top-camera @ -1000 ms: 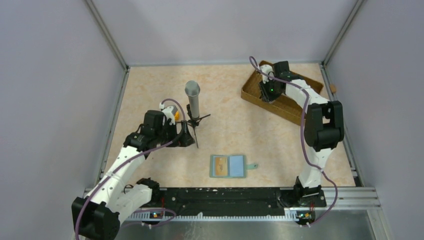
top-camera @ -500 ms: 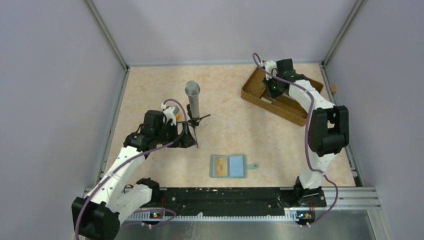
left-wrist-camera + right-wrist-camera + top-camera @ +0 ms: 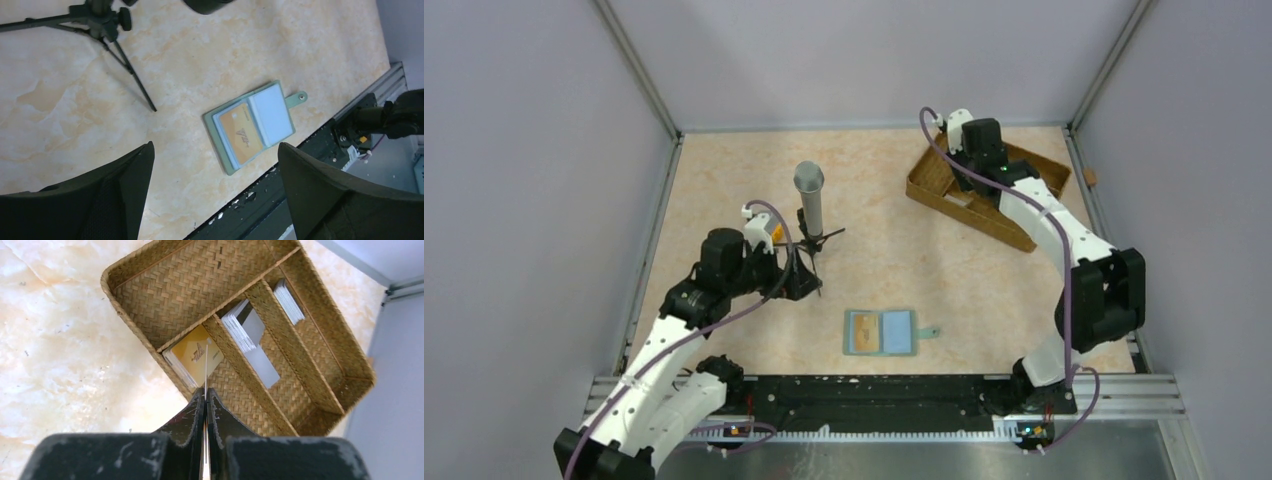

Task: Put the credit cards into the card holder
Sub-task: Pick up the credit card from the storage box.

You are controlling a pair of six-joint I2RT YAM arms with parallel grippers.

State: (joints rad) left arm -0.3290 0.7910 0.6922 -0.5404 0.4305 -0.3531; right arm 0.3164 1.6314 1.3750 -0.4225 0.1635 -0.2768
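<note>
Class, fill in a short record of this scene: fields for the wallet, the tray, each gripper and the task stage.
Card holder: flat grey-green folding wallet, lying open, tan and light blue panels up
Tray: brown woven compartmented tray holding tan-gold cards and silvery grey cards
Left gripper: open, holding nothing, above the table near the wallet
Right gripper: shut on a thin card seen edge-on, over the tray
Other: grey cylinder on a small black tripod
Stage: card gripped, not yet at the wallet
</note>
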